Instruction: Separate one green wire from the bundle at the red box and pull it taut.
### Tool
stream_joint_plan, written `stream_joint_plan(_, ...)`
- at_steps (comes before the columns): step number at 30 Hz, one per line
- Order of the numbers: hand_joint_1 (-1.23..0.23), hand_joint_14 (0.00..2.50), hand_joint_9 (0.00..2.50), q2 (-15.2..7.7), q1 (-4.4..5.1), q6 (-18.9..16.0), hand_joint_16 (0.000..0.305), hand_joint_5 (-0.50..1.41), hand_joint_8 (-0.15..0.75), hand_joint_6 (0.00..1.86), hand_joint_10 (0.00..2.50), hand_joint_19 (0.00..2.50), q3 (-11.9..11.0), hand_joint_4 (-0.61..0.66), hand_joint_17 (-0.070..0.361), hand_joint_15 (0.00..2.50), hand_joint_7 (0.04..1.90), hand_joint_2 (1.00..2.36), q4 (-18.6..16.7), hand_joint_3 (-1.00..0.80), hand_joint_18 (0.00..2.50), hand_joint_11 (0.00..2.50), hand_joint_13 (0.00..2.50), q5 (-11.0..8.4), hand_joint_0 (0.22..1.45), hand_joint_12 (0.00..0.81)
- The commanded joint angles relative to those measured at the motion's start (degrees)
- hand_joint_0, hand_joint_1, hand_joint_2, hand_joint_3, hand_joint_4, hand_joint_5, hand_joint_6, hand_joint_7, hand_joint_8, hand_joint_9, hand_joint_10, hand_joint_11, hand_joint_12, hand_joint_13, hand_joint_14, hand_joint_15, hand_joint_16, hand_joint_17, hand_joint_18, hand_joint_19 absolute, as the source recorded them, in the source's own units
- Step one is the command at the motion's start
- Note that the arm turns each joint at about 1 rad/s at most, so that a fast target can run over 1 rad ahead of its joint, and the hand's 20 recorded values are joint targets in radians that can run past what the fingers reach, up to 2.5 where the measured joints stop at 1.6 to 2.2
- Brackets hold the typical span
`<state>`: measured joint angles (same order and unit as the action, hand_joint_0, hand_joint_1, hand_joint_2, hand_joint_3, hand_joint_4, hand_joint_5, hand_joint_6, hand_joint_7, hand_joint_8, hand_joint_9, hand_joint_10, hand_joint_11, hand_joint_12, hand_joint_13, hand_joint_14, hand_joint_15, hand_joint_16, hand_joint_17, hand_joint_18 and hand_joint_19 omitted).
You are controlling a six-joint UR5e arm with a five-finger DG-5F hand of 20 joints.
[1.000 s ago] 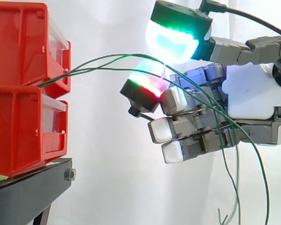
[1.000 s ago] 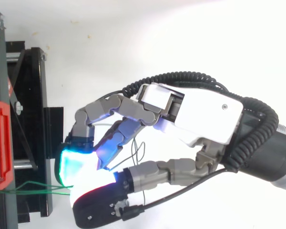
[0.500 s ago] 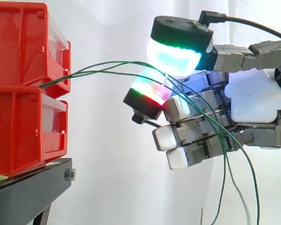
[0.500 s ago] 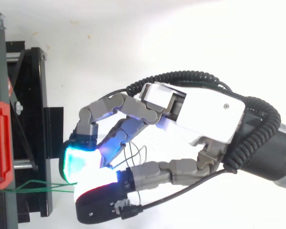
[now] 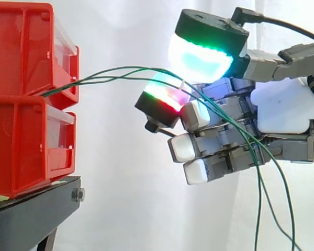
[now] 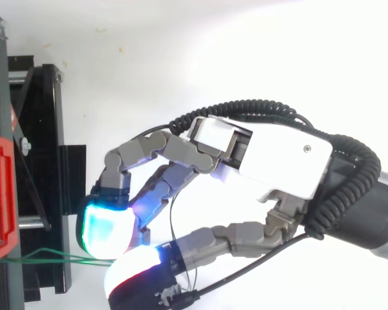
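Two stacked red bins (image 5: 26, 99) stand at the left on the black stand (image 5: 31, 214). Three thin green wires (image 5: 115, 69) come out between the bins and arc right to my hand (image 5: 282, 110). They pass between its cyan-glowing fingertip (image 5: 199, 57) and the red-glowing thumb pad (image 5: 165, 97), which pinch together. From there the wires drape over the curled white-tipped fingers and hang down to the lower right. From above, a green wire (image 6: 52, 258) runs from the red bin (image 6: 0, 194) into the pinch of the hand (image 6: 278, 161).
A white curtain hangs behind everything. The black stand (image 6: 45, 161) juts out toward the hand below the bins. There is open space between the bin fronts and the fingertips, crossed only by the wires.
The hand has stayed in place. The wires' hanging tails have swung further right. From above, the thumb has moved toward the lower edge.
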<state>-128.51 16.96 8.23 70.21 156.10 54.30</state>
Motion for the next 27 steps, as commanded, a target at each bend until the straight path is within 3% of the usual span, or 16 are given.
stream_joint_plan(1, -0.88, 0.02, 1.03, 0.01, 0.0, 0.03, 0.061, -0.2, 0.344, 0.89, 0.03, 0.44, 0.01, 0.18, 0.138, 0.55, 1.11, 1.01, -0.36, -0.43, 0.88, 0.86, 1.03, -0.07, 0.72, 0.421)
stream_joint_plan(5, -0.88, 0.02, 1.03, -0.08, 0.0, -0.06, 0.061, -0.2, 0.342, 0.9, 0.03, 0.44, 0.01, 0.19, 0.137, 0.56, 1.16, 1.01, -0.45, -0.36, 0.88, 0.86, 1.03, -0.07, 0.71, 0.418)
stream_joint_plan(8, -0.83, 0.03, 1.18, -0.08, 0.0, -0.06, 0.062, -0.2, 0.346, 0.91, 0.03, 0.46, 0.01, 0.21, 0.139, 0.75, 1.11, 1.01, -0.45, -0.41, 0.9, 1.08, 1.22, -0.07, 0.68, 0.412)
stream_joint_plan(9, -0.79, 0.03, 1.25, -0.08, 0.0, -0.06, 0.062, -0.2, 0.347, 0.91, 0.03, 0.47, 0.01, 0.22, 0.14, 0.92, 1.05, 1.01, -0.54, -0.44, 0.92, 1.22, 1.36, -0.07, 0.65, 0.415)
stream_joint_plan(14, -0.75, 0.02, 1.29, -0.08, 0.0, 0.03, 0.063, -0.21, 0.332, 0.89, 0.02, 0.5, 0.01, 0.23, 0.142, 1.21, 1.09, 1.0, -1.24, -0.49, 0.94, 1.35, 1.55, -0.07, 0.61, 0.404)
stream_joint_plan(22, -0.73, 0.02, 1.33, -0.08, 0.0, 0.21, 0.064, -0.21, 0.333, 0.89, 0.02, 0.49, 0.01, 0.23, 0.144, 1.24, 1.06, 1.0, -1.68, -0.49, 0.95, 1.37, 1.6, -0.16, 0.6, 0.392)
stream_joint_plan(27, -0.7, 0.01, 1.45, -0.08, 0.0, 0.29, 0.065, -0.21, 0.325, 0.89, 0.01, 0.5, 0.1, 0.24, 0.146, 1.42, 1.05, 1.0, -1.68, -0.5, 1.0, 1.53, 1.76, -0.07, 0.59, 0.379)
